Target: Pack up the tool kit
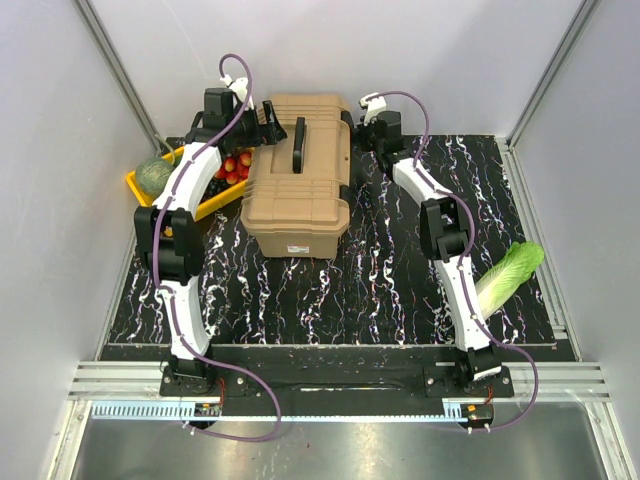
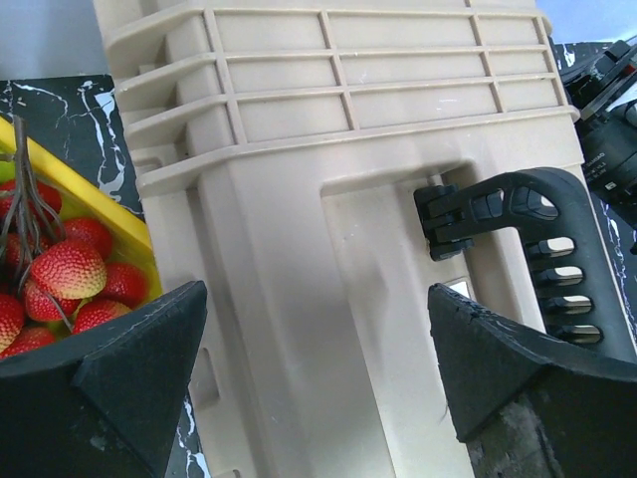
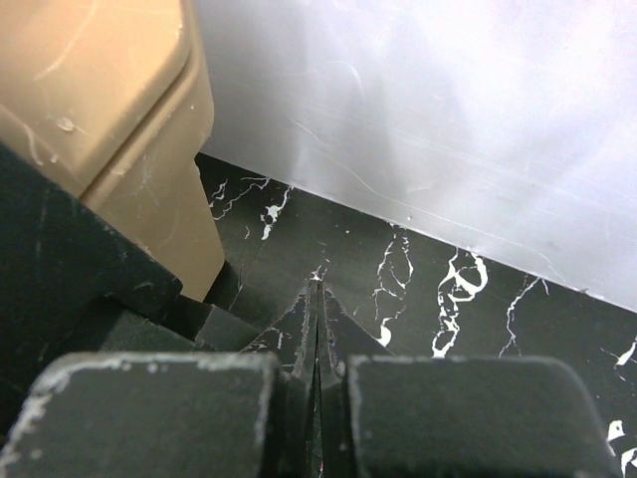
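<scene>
Yellow tray (image 1: 140, 188): at the far left of the table (image 1: 400, 270), just beside the toolbox (image 1: 298, 195). The left wrist view shows its red strawberries (image 2: 68, 269) up close. From the top they are only small red dots.
Left gripper (image 2: 317, 294): its two fingers stand wide apart and hold nothing, with the tan lid right in front of them. From the top it is only a dark shape at the box's back left corner.
Toolbox: tan, lid down, in the middle of the table, toward the back wall.
Handle (image 2: 528, 214): black, on top of the lid. The left wrist view hides its near end behind a finger.
Right gripper (image 3: 317, 299): fingers pressed together, holding nothing, low over the black table by the box's back right corner.
Leafy cabbage (image 1: 508, 272): far right on the table, seen only from the top.
Hidden: the inside of the box cannot be seen.
</scene>
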